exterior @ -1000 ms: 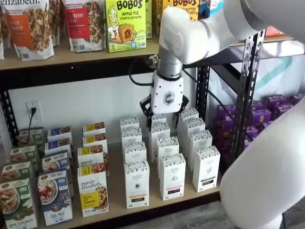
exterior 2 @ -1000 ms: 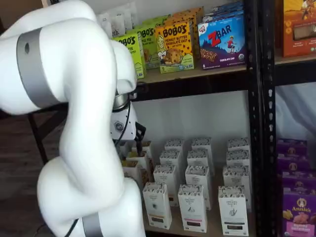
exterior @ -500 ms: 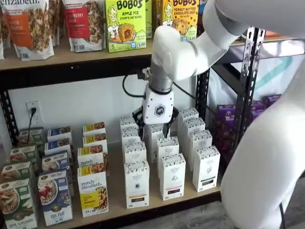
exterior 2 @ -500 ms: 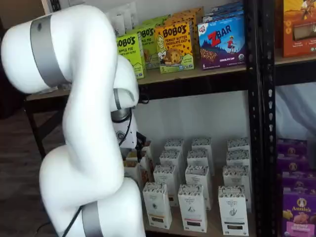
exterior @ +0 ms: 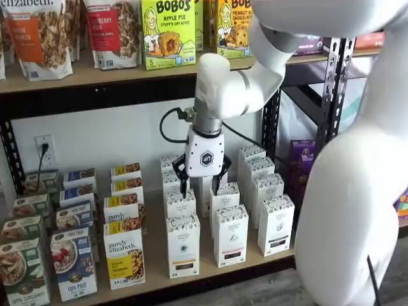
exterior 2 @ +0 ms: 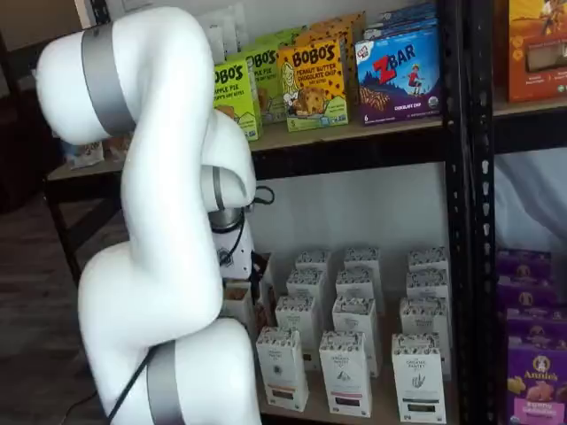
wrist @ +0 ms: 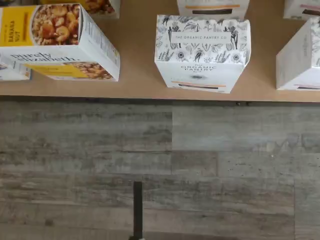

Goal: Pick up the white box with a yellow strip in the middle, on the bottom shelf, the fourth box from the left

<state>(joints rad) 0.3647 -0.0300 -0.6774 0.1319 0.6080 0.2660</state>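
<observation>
The white box [exterior: 183, 246] is a tall narrow carton with a grey patterned top and a yellowish-tan strip low on its front. It stands at the front of the bottom shelf [exterior: 155, 252], and also shows in the wrist view [wrist: 202, 52] and in a shelf view [exterior 2: 282, 367]. My gripper [exterior: 199, 185] hangs above and in front of it, over the floor before the shelf. Its two black fingers [exterior: 183, 183] show a plain gap and hold nothing. In a shelf view the arm hides most of the gripper.
A "purely elizabeth" box [exterior: 124, 255] with a yellow panel stands just left of the white box and also shows in the wrist view [wrist: 60, 42]. Like white cartons with black strips [exterior: 231, 236] stand to its right. A black upright [exterior: 331, 108] is at the right.
The gripper has moved left and down, still in front of the shelf, towards the left column of white cartons. The boxes have not moved.
</observation>
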